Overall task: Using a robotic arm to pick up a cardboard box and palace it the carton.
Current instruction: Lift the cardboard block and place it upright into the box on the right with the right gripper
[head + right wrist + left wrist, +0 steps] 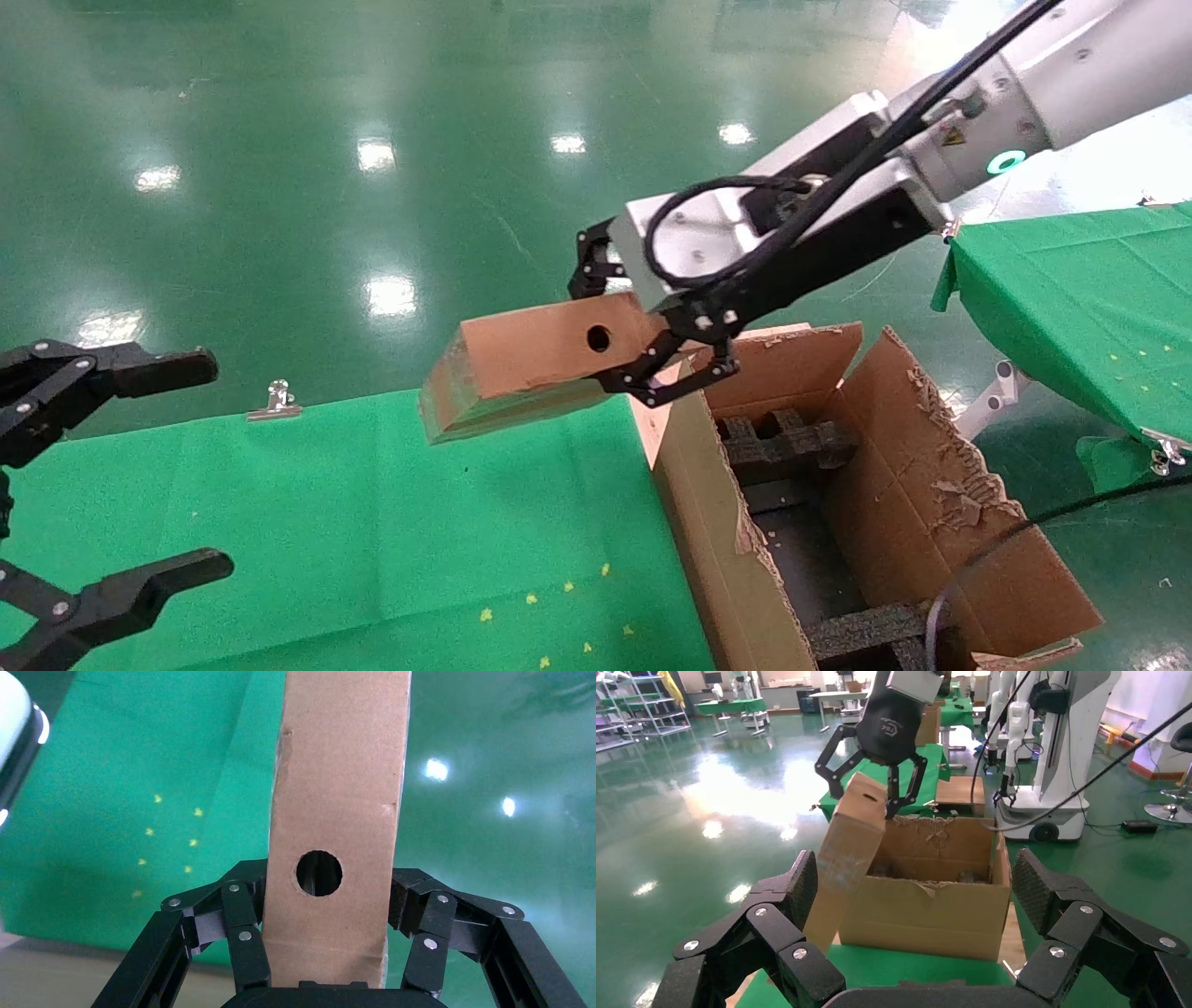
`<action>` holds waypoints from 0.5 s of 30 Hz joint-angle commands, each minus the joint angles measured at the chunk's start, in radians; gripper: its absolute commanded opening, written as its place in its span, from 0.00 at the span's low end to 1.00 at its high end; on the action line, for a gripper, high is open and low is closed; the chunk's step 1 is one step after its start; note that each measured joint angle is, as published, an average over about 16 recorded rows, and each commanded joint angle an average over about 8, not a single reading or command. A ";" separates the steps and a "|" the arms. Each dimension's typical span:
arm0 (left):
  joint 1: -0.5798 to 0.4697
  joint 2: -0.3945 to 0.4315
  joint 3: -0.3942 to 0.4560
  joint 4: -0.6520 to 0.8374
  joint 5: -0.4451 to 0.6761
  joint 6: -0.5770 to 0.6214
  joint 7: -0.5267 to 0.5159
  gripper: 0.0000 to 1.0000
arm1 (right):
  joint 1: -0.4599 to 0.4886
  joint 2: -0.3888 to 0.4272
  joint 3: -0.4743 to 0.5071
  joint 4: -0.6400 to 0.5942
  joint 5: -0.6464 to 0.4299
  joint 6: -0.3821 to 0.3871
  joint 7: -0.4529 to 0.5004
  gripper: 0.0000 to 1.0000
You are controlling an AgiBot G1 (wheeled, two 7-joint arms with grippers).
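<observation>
Right end effector [643, 326]: clamped on one end of the cardboard box [531, 363], its fingers [242, 934] pressed against the two broad faces on either side of the round hole.
Robotic arm [941, 121]: reaches in from 2 o'clock in the head view, carrying the load clear of the desk [372, 522].
Box position: in the air, its gripped end at the carton's [931, 485] near top corner, its free end pointing toward 9 o'clock and sagging a little over the green cloth.
Carton: open at 4 o'clock of the box, flaps ragged, black foam blocks [787, 443] inside.
Left end effector [102, 485]: spread wide, holding nothing, parked at 8 o'clock over the desk edge.
Risk, grip: the hold is only at one end, so I judge the long free end could lever the box out of the fingers during a swing.
Risk, entry: the box looks longer than the gap between the torn flaps and foam; it may catch on a rim or a block and jam tilted.
Risk, carton: a snag could shove the carton sideways.
</observation>
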 commanded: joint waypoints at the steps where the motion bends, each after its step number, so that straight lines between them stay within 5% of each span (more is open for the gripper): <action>1: 0.000 0.000 0.000 0.000 0.000 0.000 0.000 1.00 | 0.024 0.012 -0.045 -0.014 0.033 0.000 -0.011 0.00; 15: 0.000 0.000 0.000 0.000 0.000 0.000 0.000 1.00 | 0.269 0.243 -0.382 -0.069 0.044 -0.002 -0.037 0.00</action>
